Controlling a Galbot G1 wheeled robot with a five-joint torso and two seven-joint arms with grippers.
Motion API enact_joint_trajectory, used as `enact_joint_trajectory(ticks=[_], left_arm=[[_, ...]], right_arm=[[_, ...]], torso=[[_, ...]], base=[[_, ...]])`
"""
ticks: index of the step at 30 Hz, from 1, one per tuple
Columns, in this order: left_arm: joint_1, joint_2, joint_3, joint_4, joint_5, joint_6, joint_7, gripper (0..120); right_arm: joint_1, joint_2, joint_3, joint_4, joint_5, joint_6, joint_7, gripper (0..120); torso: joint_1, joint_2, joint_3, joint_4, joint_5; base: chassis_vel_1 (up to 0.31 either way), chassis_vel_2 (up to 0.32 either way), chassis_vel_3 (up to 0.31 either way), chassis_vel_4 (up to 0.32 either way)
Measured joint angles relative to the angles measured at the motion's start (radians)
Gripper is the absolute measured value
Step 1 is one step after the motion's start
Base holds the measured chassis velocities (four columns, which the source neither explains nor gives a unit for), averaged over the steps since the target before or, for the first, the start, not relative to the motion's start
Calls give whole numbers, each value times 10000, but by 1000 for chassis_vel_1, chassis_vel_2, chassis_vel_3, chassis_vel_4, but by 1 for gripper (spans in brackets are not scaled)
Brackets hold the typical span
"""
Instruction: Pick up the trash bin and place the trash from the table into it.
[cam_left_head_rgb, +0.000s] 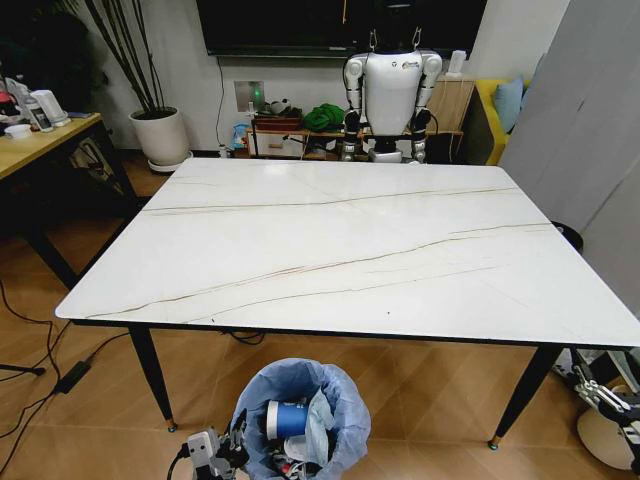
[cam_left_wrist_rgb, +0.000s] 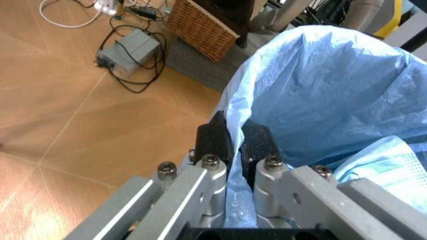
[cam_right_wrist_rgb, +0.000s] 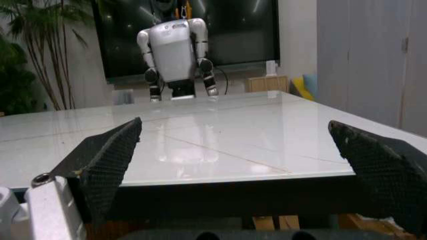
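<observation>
- We see the bin (cam_left_head_rgb: 300, 415) held off the floor just before the table (cam_left_head_rgb: 350, 250), a blue-white cup (cam_left_head_rgb: 285, 420) among the litter inside.
- Our left gripper (cam_left_wrist_rgb: 235, 142) has its fingers nearly closed, pinching the crinkly bag and rim.
- We judge it light; the thin bag is slippery, so grip the stiff rim.
- Our right gripper (cam_right_wrist_rgb: 233, 165) is wide open and empty, level with the glossy marble edge.

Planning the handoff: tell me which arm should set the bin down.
Left. The left gripper is shut on the trash bin's bag rim; the right gripper hangs open at the table edge.
</observation>
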Motion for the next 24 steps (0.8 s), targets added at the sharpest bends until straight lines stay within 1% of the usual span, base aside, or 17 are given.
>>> enact_joint_trajectory(ticks=[6,17,24], left_arm=[[-80,9,23,53,-51,34,-54,0],[-115,42,80,104,-77,51,-83,0],[-52,32,69,73,-73,-12,-22,0]], right_arm=[[58,2,-36,-55,-29,2,-5,100],[79,10,-46,-115,-36,90,-59,100],[86,72,-74,-132,-113,233,-107,100]], torso=[[0,0,0,1,0],[-4,1,-3,-1,0],[-1,0,-1,0,0]], base=[[0,0,0,0],[62,-61,-77,71],[9,-7,-6,8]])
